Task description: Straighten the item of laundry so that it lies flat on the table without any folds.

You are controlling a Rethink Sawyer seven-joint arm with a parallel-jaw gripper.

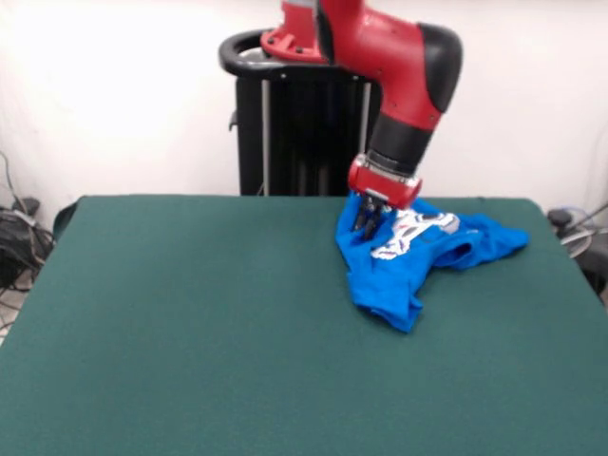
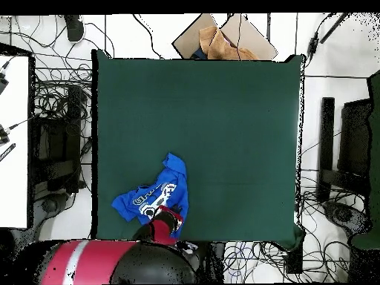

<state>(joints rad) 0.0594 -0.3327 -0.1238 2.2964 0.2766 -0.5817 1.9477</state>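
Note:
The item of laundry [image 1: 418, 261], a bright blue T-shirt with a white print, lies crumpled near the far right corner of the green table [image 1: 190, 313]. One lobe points toward the front, and a sleeve trails off to the right. My gripper [image 1: 365, 226] points down at the shirt's far left edge and is shut on the fabric, which rises in a small peak beside it. In the overhead view the shirt [image 2: 159, 194] sits by the bottom left edge of the table [image 2: 223, 126]. There the red wrist covers most of the gripper [image 2: 157, 216].
The black pedestal [image 1: 294, 123] stands just behind the table's far edge, close to the shirt. A brown cardboard box [image 2: 223, 41] lies off the opposite edge. Cables [image 2: 56, 111] and dark equipment [image 2: 349, 148] flank the table.

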